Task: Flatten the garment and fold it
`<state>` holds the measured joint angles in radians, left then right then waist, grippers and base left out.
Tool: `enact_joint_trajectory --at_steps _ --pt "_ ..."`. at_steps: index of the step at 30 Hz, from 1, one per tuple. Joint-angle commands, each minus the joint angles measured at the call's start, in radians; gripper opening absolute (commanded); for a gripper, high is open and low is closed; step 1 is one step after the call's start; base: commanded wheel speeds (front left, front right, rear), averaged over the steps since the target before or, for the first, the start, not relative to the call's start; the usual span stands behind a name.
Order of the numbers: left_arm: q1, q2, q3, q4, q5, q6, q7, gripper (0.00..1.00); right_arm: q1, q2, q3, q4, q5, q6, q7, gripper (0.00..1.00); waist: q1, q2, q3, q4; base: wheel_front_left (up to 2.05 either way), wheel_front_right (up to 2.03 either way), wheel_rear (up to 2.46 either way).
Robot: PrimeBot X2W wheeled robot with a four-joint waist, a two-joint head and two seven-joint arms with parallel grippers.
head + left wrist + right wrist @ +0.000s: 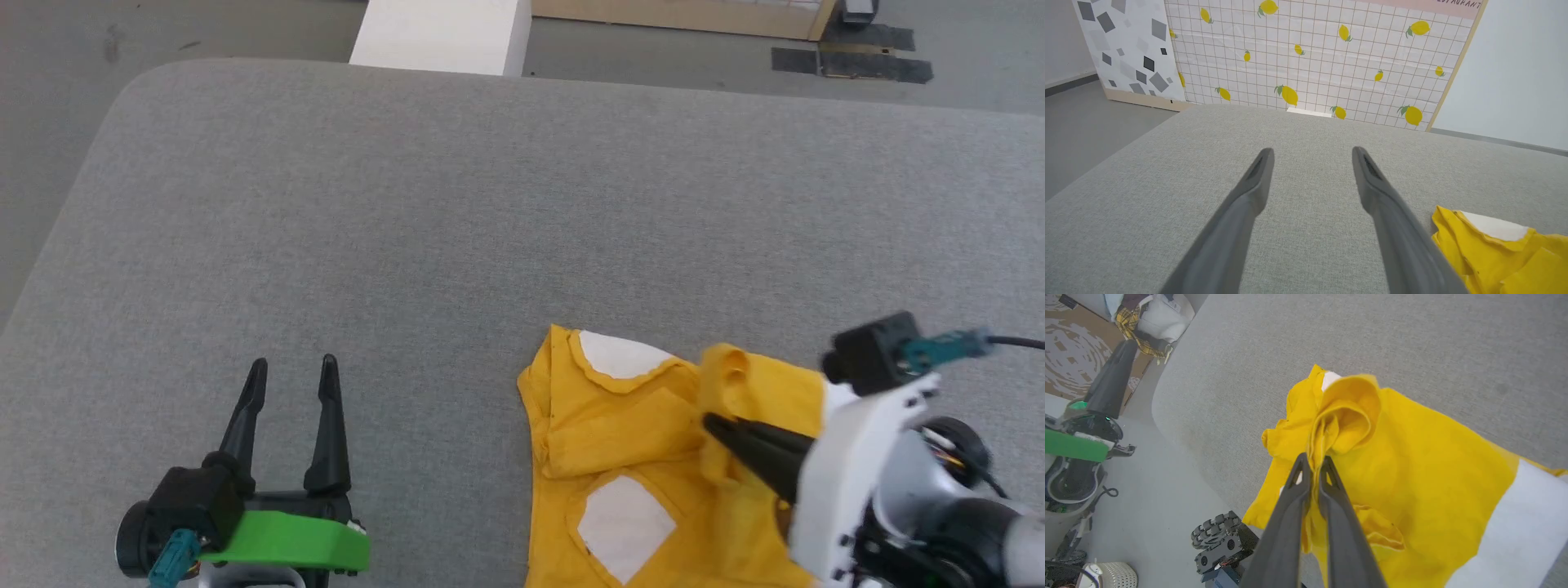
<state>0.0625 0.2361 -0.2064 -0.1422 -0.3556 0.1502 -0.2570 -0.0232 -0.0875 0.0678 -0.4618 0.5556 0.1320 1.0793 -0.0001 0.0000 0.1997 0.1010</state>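
The garment (629, 465), a mustard-yellow T-shirt with white patches, lies crumpled at the near right of the grey padded table (457, 245). My right gripper (709, 421) is shut on a bunched fold of the garment (1343, 416) and holds that fold raised off the table. In the right wrist view the cloth is pinched between the two dark fingers of the right gripper (1314, 459). My left gripper (294, 369) stands open over bare table at the near left, well apart from the shirt. The left wrist view shows the open left gripper (1312, 152) and the garment's edge (1490, 249) at lower right.
The table's rounded left edge (57, 237) drops to grey floor. A white block (445, 33) and a wooden-framed board (686, 15) stand beyond the far edge. A lemon-print panel (1314, 57) rises behind the table. The robot's wheeled base (1222, 543) sits below the table's near edge.
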Motion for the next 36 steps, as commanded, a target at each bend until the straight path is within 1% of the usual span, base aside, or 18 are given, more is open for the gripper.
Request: enact_joint_trajectory --at_steps 1,3,8,12,17,19,20,22,24,26,28,30,32,36 --pt "0.002 -0.009 0.001 0.002 0.000 -0.008 -0.005 1.00 -0.033 0.008 0.030 0.020 0.002 -0.001 -0.019 0.00 0.0001 0.0000 0.007 0.013 0.00 0.00 0.00" --pt "-0.002 -0.014 0.000 0.005 -0.001 -0.012 -0.005 1.00 -0.063 0.014 0.074 0.048 -0.004 -0.001 -0.040 0.00 0.0001 0.0000 0.011 0.025 0.00 0.00 0.00" --pt "-0.014 -0.025 0.000 0.011 -0.001 -0.020 -0.005 1.00 -0.121 0.025 0.147 0.144 -0.028 -0.001 -0.099 0.00 0.0001 0.0000 0.026 0.048 0.00 0.00 0.00" --pt "-0.025 -0.036 0.003 0.018 0.000 -0.026 -0.005 1.00 -0.160 0.030 0.191 0.265 -0.061 -0.001 -0.162 0.00 0.0001 0.0000 0.039 0.067 0.00 0.00 0.00" --pt "-0.035 -0.052 0.005 0.029 0.004 -0.035 -0.005 1.00 -0.210 0.034 0.266 0.444 -0.122 -0.001 -0.250 0.00 0.0001 0.0000 0.041 0.082 0.00 0.00 0.00" --pt "-0.037 -0.057 0.005 0.034 0.004 -0.038 -0.005 1.00 -0.227 0.036 0.287 0.511 -0.139 -0.001 -0.287 0.36 0.0001 0.0000 0.039 0.085 0.00 0.00 0.00" --pt "-0.037 -0.059 0.005 0.036 0.005 -0.040 -0.005 1.00 -0.235 0.036 0.299 0.538 -0.148 -0.001 -0.301 1.00 0.0001 0.0000 0.037 0.086 0.00 0.00 0.00" --pt "-0.039 -0.064 0.003 0.042 0.006 -0.045 -0.005 1.00 -0.249 0.037 0.312 0.587 -0.156 -0.001 -0.334 1.00 0.0001 0.0000 0.032 0.088 0.00 0.00 0.00" --pt "-0.039 -0.067 0.001 0.049 0.007 -0.047 -0.005 1.00 -0.259 0.037 0.323 0.609 -0.151 -0.001 -0.357 1.00 0.0001 0.0000 0.024 0.088 0.00 0.00 0.00" --pt "-0.037 -0.069 0.002 0.053 0.008 -0.048 -0.005 1.00 -0.264 0.037 0.319 0.604 -0.137 -0.001 -0.370 1.00 0.0001 0.0000 0.014 0.085 0.00 0.00 0.00" --pt "-0.031 -0.068 0.004 0.054 0.008 -0.048 -0.005 1.00 -0.258 0.029 0.293 0.564 -0.129 -0.001 -0.377 1.00 0.0001 0.0000 0.003 0.079 0.00 0.00 0.00" --pt "-0.024 -0.065 0.008 0.051 0.009 -0.046 -0.005 1.00 -0.239 0.005 0.247 0.498 -0.129 -0.001 -0.382 1.00 0.0001 0.0000 -0.004 0.071 0.00 0.00 0.00" --pt "-0.016 -0.062 0.011 0.046 0.010 -0.042 -0.005 1.00 -0.206 -0.028 0.180 0.418 -0.146 -0.001 -0.385 1.00 0.0001 0.0000 -0.009 0.062 0.00 0.00 0.00" --pt "-0.003 -0.059 0.010 0.030 0.014 -0.037 -0.005 1.00 -0.098 -0.068 -0.019 0.250 -0.199 -0.001 -0.386 1.00 0.0001 0.0000 -0.008 0.046 0.00 0.00 0.00"
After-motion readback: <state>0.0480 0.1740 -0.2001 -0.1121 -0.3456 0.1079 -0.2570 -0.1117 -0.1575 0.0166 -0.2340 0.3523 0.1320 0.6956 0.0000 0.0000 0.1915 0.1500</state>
